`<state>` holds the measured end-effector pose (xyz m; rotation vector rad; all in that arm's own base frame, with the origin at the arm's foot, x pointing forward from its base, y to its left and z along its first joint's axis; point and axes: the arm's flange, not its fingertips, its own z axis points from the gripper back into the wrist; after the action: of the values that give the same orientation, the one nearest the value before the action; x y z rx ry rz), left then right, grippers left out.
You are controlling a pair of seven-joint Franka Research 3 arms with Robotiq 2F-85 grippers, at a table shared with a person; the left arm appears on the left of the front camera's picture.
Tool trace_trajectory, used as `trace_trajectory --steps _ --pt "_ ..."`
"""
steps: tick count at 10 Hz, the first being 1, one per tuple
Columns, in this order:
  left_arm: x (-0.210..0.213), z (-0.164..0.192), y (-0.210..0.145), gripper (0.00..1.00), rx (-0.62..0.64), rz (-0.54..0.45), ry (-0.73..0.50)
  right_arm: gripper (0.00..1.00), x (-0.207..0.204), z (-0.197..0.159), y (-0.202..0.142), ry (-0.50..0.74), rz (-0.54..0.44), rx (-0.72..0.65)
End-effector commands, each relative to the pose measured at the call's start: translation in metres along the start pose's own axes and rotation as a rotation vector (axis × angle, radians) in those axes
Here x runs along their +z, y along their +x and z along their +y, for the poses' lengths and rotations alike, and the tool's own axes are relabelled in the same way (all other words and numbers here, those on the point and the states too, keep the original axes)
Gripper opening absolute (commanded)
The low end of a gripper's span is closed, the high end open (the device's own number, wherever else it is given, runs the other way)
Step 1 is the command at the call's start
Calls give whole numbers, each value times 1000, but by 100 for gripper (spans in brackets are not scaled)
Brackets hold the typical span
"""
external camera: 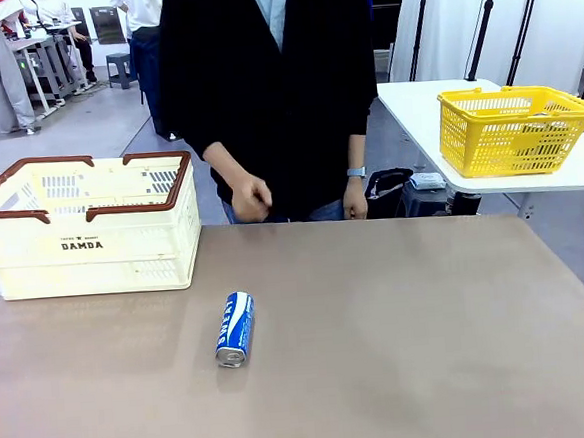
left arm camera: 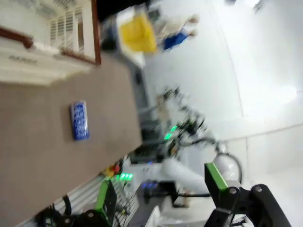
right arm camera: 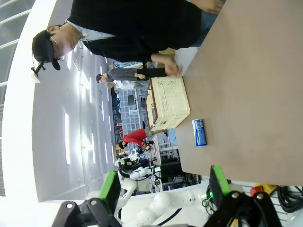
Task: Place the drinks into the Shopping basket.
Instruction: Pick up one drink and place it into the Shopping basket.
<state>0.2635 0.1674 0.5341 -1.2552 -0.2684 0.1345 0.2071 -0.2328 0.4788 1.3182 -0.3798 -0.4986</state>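
Blue drink can (external camera: 235, 328) with white lettering lies on its side on the brown table (external camera: 429, 320), left of the middle and closer to the near edge than to the far one, its silver end turned toward the robot's side. We see it well apart from the Shopping basket (external camera: 93, 243), the cream slotted crate with brown rim handles and "DAMDA" on its wall, which stands upright at the table's far left corner. What lies inside the crate we cannot tell. Across the far edge stands a person (external camera: 267, 70) in a dark top; the hand (external camera: 253, 197) nearer the crate is loosely clenched above the far edge and grasps nothing we can make out, while the other hand (external camera: 355, 203) hangs at the table's edge, its state unclear. Beyond the far right corner, a yellow mesh basket (external camera: 511, 128) sits on a white side table (external camera: 414, 105). From the left wrist, we see the left gripper (left arm camera: 161, 189) released, jaws wide and holding nothing, well off the table, with the can (left arm camera: 79, 120) and the crate (left arm camera: 38, 61) far ahead. From the right wrist, the right gripper (right arm camera: 164, 185) is likewise spread and bare, off the table's edge, with the can (right arm camera: 199, 132) just short of the crate (right arm camera: 170, 101).
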Motion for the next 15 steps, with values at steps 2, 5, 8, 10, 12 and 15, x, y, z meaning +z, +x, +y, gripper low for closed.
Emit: trace_trajectory --steps 2,5,8,10,12,15 --pt "-100 -51 9 100 -52 203 253 100 2 4 1 21 -7 14" --pt "-21 -22 31 100 81 45 147 100 2 4 1 21 -7 14" --pt "-82 -50 -1 100 -78 195 227 100 2 4 1 21 -7 14" --pt "-188 -66 -21 100 -170 373 422 100 2 4 1 21 -7 14" --pt "-270 -63 -35 100 -189 463 624 100 2 4 1 21 -7 14" --pt "-374 -42 -61 100 -284 473 881 100 2 4 1 21 -7 14"
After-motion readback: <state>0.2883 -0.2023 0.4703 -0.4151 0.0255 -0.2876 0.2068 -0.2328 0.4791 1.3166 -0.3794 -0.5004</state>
